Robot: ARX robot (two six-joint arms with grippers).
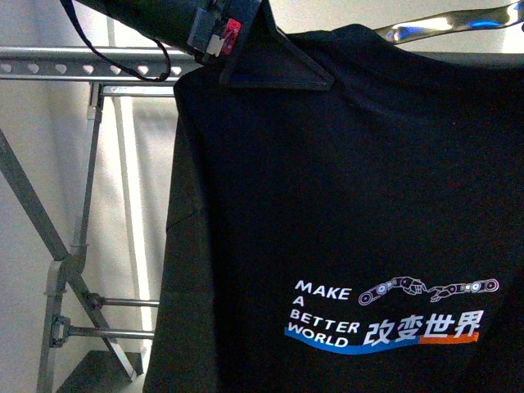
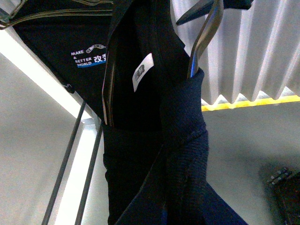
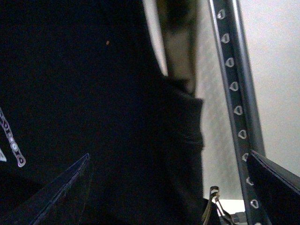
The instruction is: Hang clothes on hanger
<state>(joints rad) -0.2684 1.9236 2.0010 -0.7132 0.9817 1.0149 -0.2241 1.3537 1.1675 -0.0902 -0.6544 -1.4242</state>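
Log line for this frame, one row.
shirt: black printed T-shirt up by rack rail | wire hanger: seating unclear | left gripper: grip unclear | right gripper: open

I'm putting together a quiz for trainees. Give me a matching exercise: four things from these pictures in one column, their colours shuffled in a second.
Things:
1. T-shirt
2. rack rail
3. neck label
4. floor stripe

Colours:
a. white
b. yellow
c. black
d. grey

Pairs: 1-c, 2-d, 3-a, 4-b
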